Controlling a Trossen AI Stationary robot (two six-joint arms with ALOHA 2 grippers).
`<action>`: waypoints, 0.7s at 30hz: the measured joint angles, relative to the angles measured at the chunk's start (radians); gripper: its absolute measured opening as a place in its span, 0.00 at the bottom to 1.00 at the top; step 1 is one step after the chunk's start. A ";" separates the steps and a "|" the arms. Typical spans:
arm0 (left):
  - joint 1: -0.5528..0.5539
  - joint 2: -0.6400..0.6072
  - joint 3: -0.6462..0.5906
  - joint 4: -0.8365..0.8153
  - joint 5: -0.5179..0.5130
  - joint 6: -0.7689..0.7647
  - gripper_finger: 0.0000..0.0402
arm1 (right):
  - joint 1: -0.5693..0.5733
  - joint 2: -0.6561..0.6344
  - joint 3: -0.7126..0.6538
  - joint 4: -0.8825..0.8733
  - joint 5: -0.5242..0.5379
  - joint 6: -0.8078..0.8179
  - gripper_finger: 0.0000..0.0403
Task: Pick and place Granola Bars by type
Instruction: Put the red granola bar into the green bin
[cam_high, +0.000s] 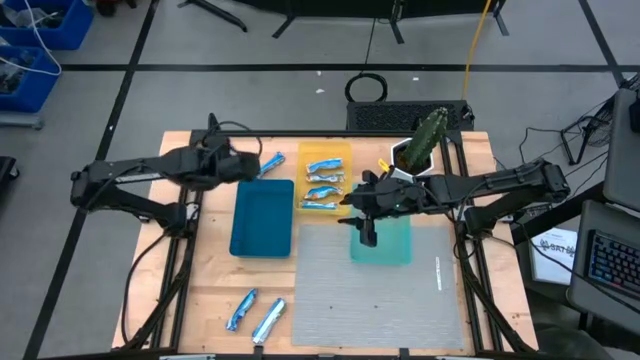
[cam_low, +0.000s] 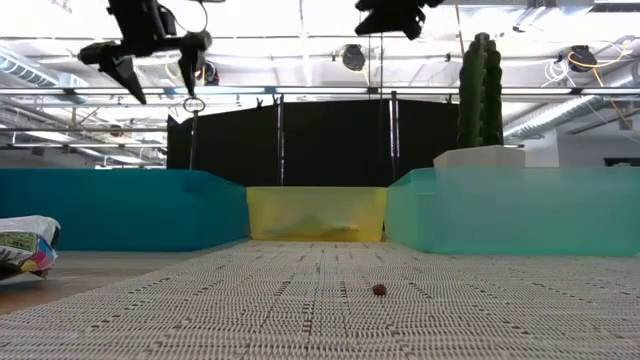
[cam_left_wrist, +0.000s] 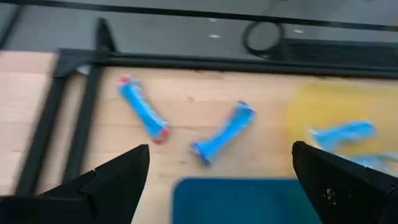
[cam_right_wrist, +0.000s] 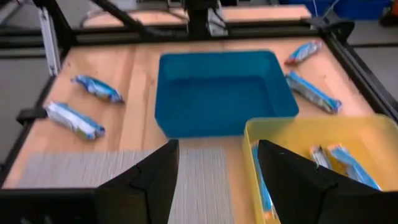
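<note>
Hovering with its jaws spread wide and empty, the left gripper (cam_high: 262, 166) hangs above two blue bars (cam_left_wrist: 222, 132) lying loose on the wood beside the blue tray (cam_high: 262, 218). The right gripper (cam_high: 365, 236) hangs part open, holding nothing, over the teal tray (cam_high: 392, 245) next to the yellow tray (cam_high: 340, 152), where more bars (cam_high: 324, 184) lie. Two others (cam_high: 254, 313) rest near the table's front edge. These look light, crinkly and slippery; pinching across the middle seems safest.

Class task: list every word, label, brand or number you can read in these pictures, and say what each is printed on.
None can be read.
Granola bars: wrappers carry print, too blurred to read.
Bar at the low view's edge: print too blurred.
Blue tray, yellow tray, teal tray: no lettering visible.
</note>
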 joint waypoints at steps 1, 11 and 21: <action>0.023 0.013 0.000 -0.008 -0.008 0.003 0.98 | 0.002 0.000 0.000 0.014 0.000 0.000 0.53; 0.224 0.079 0.001 -0.015 -0.032 0.030 0.98 | 0.012 0.000 0.000 0.047 0.002 0.015 0.53; 0.510 0.091 0.000 0.046 0.226 0.259 0.98 | 0.012 0.000 0.000 0.091 0.006 0.021 0.53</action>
